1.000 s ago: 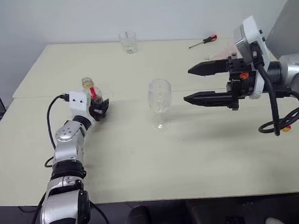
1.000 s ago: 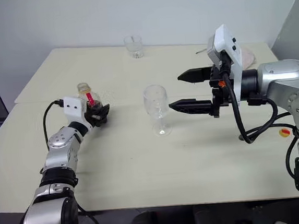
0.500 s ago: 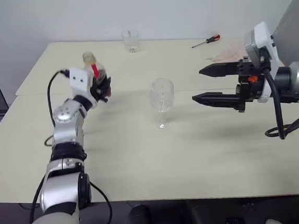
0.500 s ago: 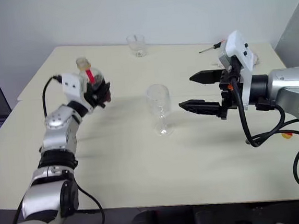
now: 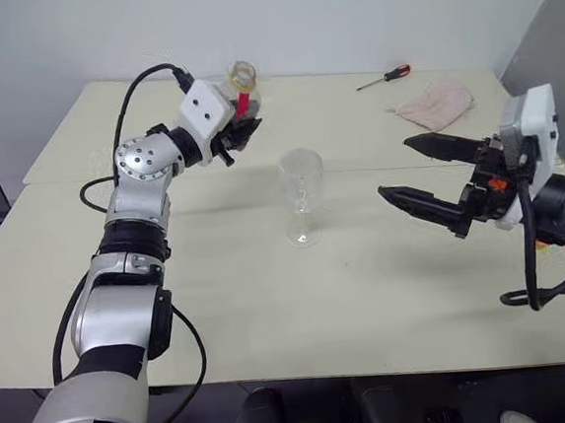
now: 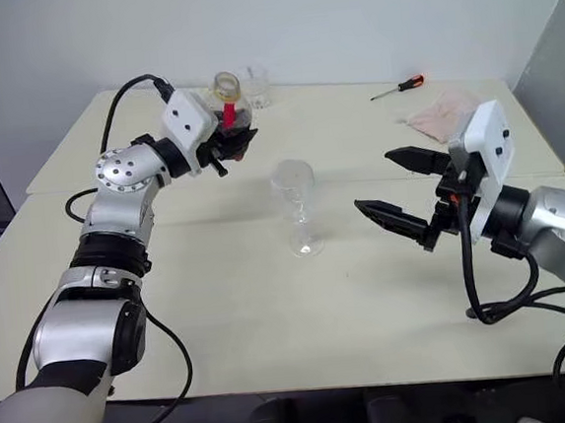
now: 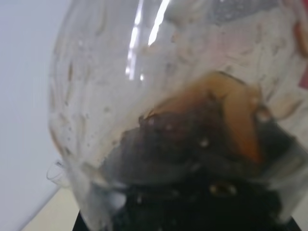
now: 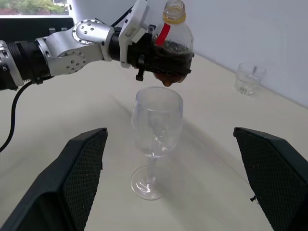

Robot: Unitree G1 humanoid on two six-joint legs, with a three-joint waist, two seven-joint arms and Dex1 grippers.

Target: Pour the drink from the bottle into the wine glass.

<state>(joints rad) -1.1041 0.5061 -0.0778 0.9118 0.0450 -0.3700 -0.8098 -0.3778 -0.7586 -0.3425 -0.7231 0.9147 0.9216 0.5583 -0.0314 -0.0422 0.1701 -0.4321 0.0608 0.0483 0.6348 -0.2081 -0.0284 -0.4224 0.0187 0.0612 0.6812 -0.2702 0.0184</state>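
Left end effector (image 8: 144, 57) pinched the bottle (image 8: 171, 41), upright, raised at 11 o'clock of the wine glass (image 5: 302, 195). Right end effector (image 5: 428, 174) spread wide at 3 o'clock, holding nothing.

Screwdriver (image 5: 383, 77), cloth (image 5: 434, 104), tumbler (image 8: 249, 78), table (image 5: 271, 302)

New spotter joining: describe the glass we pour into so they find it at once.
On the cream table, near its middle, stands the clear stemmed wine glass, empty, between both arms. Unlike the short clear stemless tumbler at the far edge, it has a thin stem and round foot.
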